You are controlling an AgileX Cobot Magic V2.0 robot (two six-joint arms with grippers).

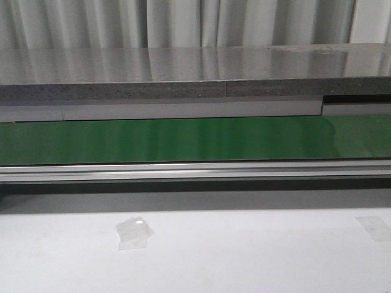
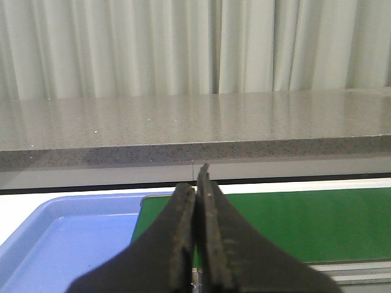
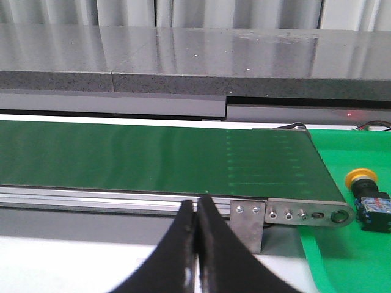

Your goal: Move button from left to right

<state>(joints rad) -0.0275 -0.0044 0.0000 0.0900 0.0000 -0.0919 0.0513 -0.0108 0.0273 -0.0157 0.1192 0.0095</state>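
Front view is showing the grey stone-like counter [image 1: 195, 73] stretching across the scene behind the green conveyor belt [image 1: 183, 139], which is running the full width of the picture, with its aluminium rail [image 1: 195, 171] lying along the belt's near edge. Nearer than the belt, the white table [image 1: 244, 256] is carrying a crumpled scrap of clear tape [image 1: 134, 232] and a second, flatter tape patch [image 1: 374, 227] toward the belt's right end. No arm is showing in this view. In the left wrist view a blue tray [image 2: 61, 244] is sitting just beside the belt's left end, and the left gripper [image 2: 197, 183] is hanging in front of the belt with its two dark fingers pressed together, nothing between them. In the right wrist view the belt is ending at a roller bracket [image 3: 293, 215], and a green tray [image 3: 342, 256] is lying just past that end. The button [image 3: 369, 195] is resting on this green tray, close beside the belt's right end, its yellow cap tilted and its black body lying on the tray floor. The right gripper [image 3: 197, 210] is hovering in front of the belt's rail, well apart from the button, its fingers squeezed together on nothing.
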